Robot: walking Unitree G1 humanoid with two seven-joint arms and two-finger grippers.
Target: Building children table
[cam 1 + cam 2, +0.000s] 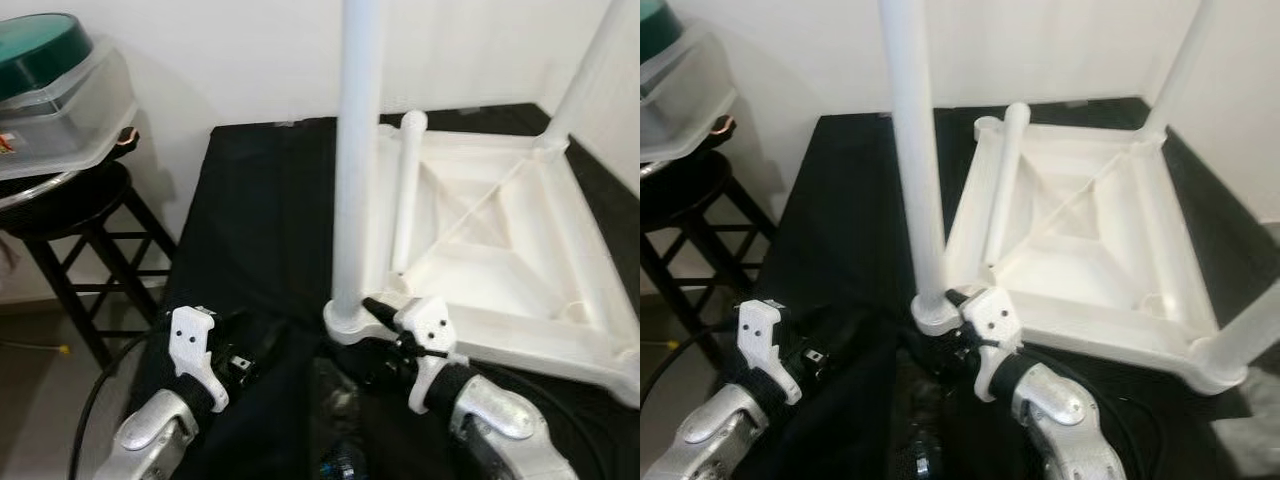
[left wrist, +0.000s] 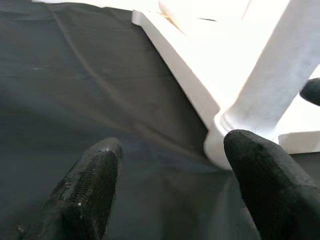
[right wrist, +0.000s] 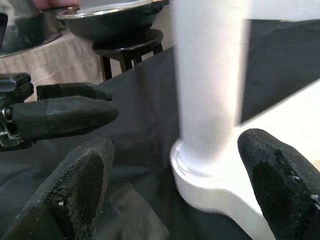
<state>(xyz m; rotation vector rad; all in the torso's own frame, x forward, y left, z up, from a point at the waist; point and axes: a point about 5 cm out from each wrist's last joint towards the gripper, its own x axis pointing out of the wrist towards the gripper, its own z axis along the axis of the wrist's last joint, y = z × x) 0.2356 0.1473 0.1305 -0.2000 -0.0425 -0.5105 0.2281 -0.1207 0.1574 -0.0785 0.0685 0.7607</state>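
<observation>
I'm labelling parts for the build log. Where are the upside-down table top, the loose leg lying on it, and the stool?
table top (image 1: 1160, 260): right eye view, on its right side rail.
loose leg (image 1: 1006, 170): right eye view, mid-shaft.
stool (image 1: 75, 200): left eye view, on the dark seat's edge.

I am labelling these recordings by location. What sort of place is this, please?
Probably a room in a home, used as an assembly spot: a plain white wall, a dark wooden stool holding a plastic container, and an upturned white table on a black cloth.
</observation>
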